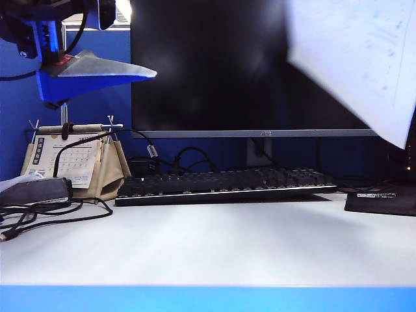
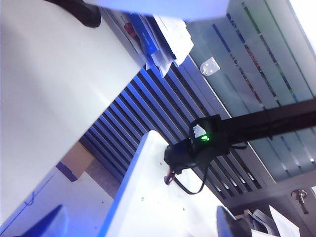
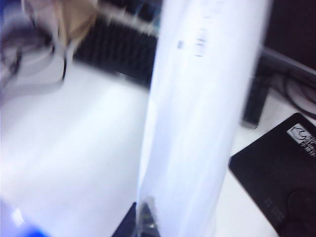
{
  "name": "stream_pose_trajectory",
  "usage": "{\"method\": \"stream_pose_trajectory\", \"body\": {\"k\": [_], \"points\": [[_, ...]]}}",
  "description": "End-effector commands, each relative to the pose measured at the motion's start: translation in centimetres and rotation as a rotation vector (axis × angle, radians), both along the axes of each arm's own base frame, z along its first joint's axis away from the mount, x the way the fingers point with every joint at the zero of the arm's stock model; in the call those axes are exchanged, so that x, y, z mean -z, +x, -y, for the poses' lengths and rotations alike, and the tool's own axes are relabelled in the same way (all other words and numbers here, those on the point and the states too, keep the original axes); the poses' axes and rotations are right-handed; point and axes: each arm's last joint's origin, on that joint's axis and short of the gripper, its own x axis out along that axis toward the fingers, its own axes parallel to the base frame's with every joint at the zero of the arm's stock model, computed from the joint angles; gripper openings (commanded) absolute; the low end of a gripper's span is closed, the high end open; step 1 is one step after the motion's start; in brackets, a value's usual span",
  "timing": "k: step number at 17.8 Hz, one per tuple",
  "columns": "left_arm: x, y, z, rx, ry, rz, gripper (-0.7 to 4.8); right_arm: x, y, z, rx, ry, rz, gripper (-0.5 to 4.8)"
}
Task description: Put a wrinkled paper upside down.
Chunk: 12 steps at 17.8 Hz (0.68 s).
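Left hand (image 1: 107, 70) is seen raised at upper left above the desk calendar (image 1: 68, 159), fingers spread wide, nothing held. Keyboard (image 1: 224, 184) lies mid-desk (image 1: 214, 240). Wrinkled paper (image 1: 364, 58) is held aloft at upper right, apparently pinched by the blurred, clamped right hand (image 3: 145, 217).

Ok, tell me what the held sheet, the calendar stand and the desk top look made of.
Wrinkled paper: thin white paper, matte, faint print, hanging bent from the shut right gripper.
Calendar stand: tan, dull, probably card or fabric; unclear.
Desk: smooth white, slightly glossy, likely laminate.
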Motion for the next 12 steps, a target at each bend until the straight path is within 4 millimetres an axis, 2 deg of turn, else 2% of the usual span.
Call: {"method": "stream_pose_trajectory", "body": {"k": [1,6,12], "points": [[-0.3,0.0,0.0,0.014,-0.015,0.022,3.95,1.8,0.3,-2.5,-0.031,-0.140,-0.084,-0.06],[-0.3,0.0,0.0,0.022,-0.020,0.026,3.95,7.8,1.6,-6.6,-0.131,-0.216,-0.213,-0.06],[-0.5,-0.2,0.0,0.043,-0.032,0.024,3.95,15.2,1.7,-7.7,-0.195,-0.140,-0.324,-0.06]]}}
